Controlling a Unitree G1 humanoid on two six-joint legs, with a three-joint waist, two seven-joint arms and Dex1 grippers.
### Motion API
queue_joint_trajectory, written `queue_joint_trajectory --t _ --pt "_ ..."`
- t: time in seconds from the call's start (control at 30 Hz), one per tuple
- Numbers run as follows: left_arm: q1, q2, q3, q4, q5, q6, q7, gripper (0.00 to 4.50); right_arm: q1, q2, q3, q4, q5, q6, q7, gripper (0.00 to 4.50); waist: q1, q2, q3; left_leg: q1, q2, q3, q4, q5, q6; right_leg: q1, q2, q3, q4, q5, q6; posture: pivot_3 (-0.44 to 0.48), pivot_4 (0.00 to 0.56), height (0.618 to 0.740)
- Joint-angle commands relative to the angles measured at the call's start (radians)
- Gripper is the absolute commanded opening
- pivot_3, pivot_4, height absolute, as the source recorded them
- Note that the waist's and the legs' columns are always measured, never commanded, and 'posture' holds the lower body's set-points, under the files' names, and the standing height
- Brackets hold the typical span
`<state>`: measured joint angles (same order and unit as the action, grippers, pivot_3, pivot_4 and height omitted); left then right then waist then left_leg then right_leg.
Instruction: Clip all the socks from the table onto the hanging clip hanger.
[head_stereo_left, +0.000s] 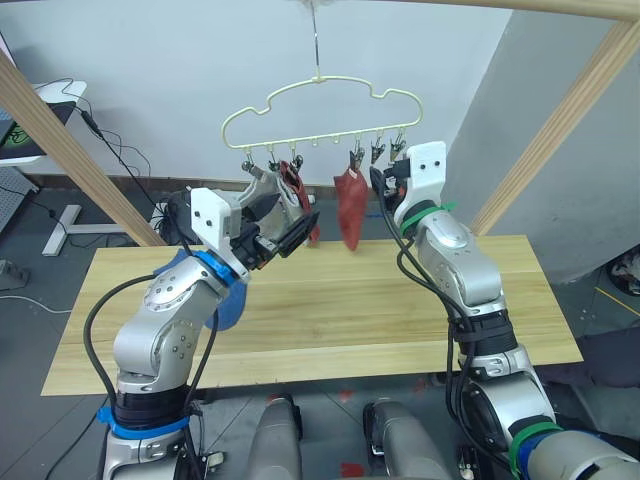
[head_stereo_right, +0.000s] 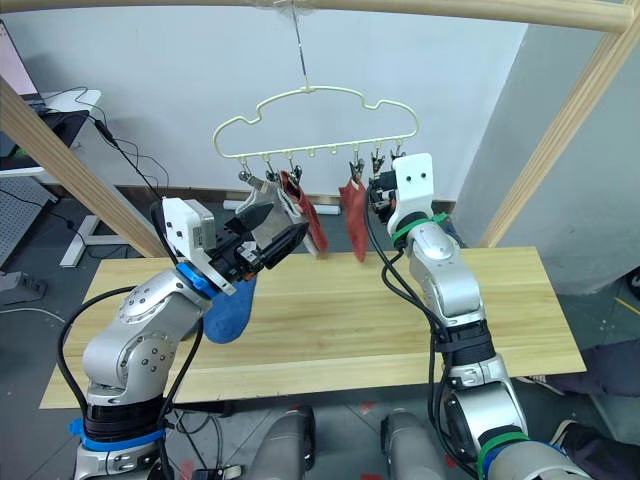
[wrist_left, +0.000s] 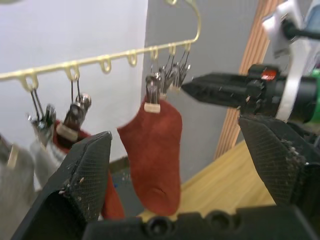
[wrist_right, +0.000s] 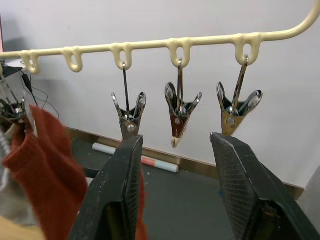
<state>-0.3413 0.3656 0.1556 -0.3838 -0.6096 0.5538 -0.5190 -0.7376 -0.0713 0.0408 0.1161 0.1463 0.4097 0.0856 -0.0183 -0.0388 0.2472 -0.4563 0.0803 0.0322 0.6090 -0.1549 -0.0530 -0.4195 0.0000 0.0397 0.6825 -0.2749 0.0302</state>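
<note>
The clip hanger (head_stereo_left: 320, 115) hangs by its hook from the wooden pole above the table (head_stereo_left: 400, 320), its row of clips level with both raised grippers. Two rust-red socks are already clipped on: one rust-red sock (head_stereo_left: 350, 208) hangs free near the middle of the row, between the two grippers, and the other rust-red sock (head_stereo_right: 305, 212) hangs further toward the robot's left, just beside a light grey sock (head_stereo_right: 268, 200) clipped next to it. The left gripper (head_stereo_left: 290, 232) is raised just below and in front of those two socks, its fingers spread wide with nothing between them; in the left wrist view the middle red sock hangs in the gap between the fingers but beyond them, untouched. The right gripper (wrist_right: 175, 175) is held up at the far right end of the row, just under the empty metal clips (wrist_right: 181, 114), its fingers parted and empty, with two bare clips dangling above the fingertips. A blue sock (head_stereo_right: 232, 308) lies on the table near its left edge, partly hidden behind the left arm.
</note>
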Motion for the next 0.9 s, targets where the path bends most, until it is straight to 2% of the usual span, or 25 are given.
queue_joint_trajectory --t 0.03,0.9 --pt "-0.022 0.005 0.009 -0.06 -0.044 -0.012 -0.014 4.5 -0.035 0.015 -0.017 0.006 -0.007 -0.051 -0.006 2.23 0.002 0.0 0.0 0.0 0.0 0.0 0.0 0.0 0.0 0.0 0.0 0.0 0.0 0.0 0.0 0.083 0.226 0.74" --pt "0.005 0.024 -0.014 -0.074 -0.04 -0.019 -0.003 4.5 -0.113 0.048 -0.06 0.169 -0.052 -0.117 -0.065 2.23 0.019 0.0 0.0 0.0 0.0 0.0 0.0 0.0 0.0 0.0 0.0 0.0 0.0 0.0 0.0 0.101 0.218 0.74"
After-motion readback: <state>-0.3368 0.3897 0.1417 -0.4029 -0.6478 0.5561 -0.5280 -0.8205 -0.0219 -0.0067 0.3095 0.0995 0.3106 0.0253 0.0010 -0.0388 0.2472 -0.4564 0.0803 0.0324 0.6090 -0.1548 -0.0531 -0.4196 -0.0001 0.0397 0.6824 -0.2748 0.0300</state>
